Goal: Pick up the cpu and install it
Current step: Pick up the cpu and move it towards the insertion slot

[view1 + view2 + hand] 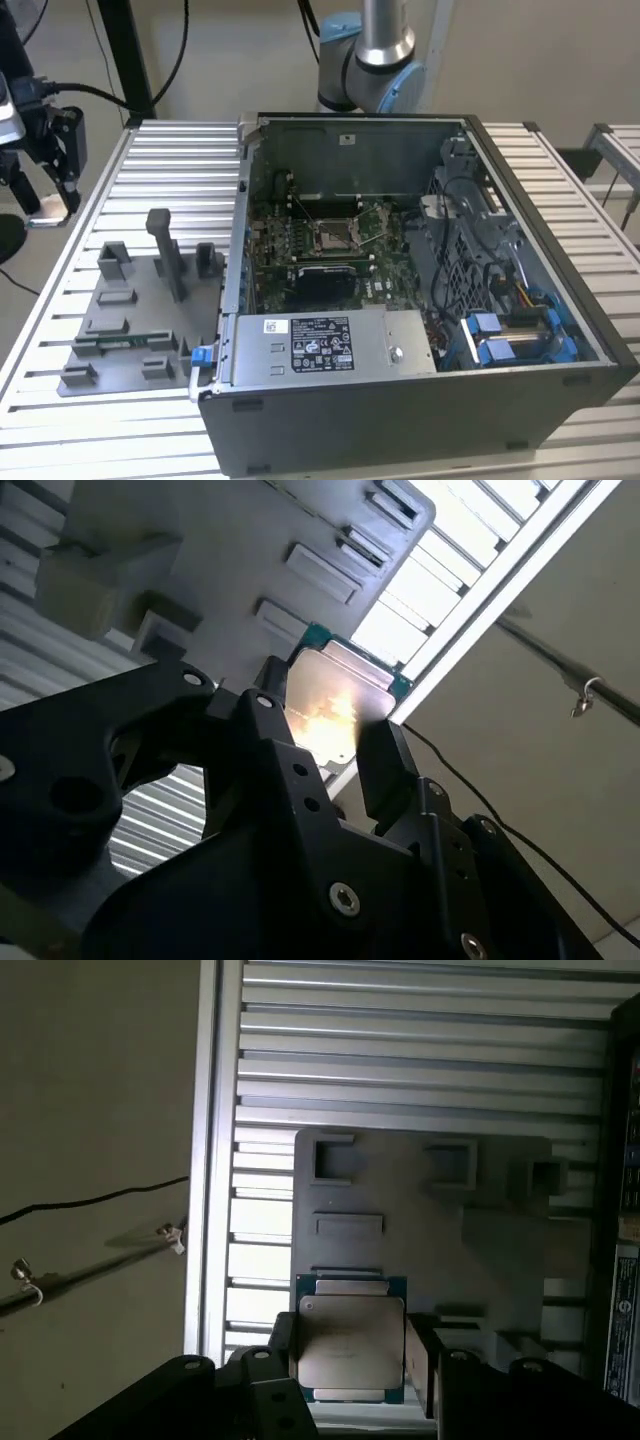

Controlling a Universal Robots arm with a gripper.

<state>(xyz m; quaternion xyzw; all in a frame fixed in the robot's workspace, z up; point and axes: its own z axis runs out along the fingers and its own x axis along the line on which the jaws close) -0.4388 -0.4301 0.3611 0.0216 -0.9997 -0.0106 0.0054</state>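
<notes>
The fingers (420, 1355) of the gripper (350, 1360) clamp the cpu (352, 1345) by two opposite edges. It is held clear of the fixture tray (430, 1230) and well apart from the socket (333, 236). Risk: the thin edge grip may slip or tilt, misaligning the chip at seating.

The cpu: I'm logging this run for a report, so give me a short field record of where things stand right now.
cpu: pale metal top facing the first wrist view, gripped by its edges
pincer: shut on the cpu, at the exterior view's left
fixture tray: grey, on the slatted table, beneath the held cpu
computer case: open on the table
socket: metal frame, dark centre showing, no cpu in it
</notes>
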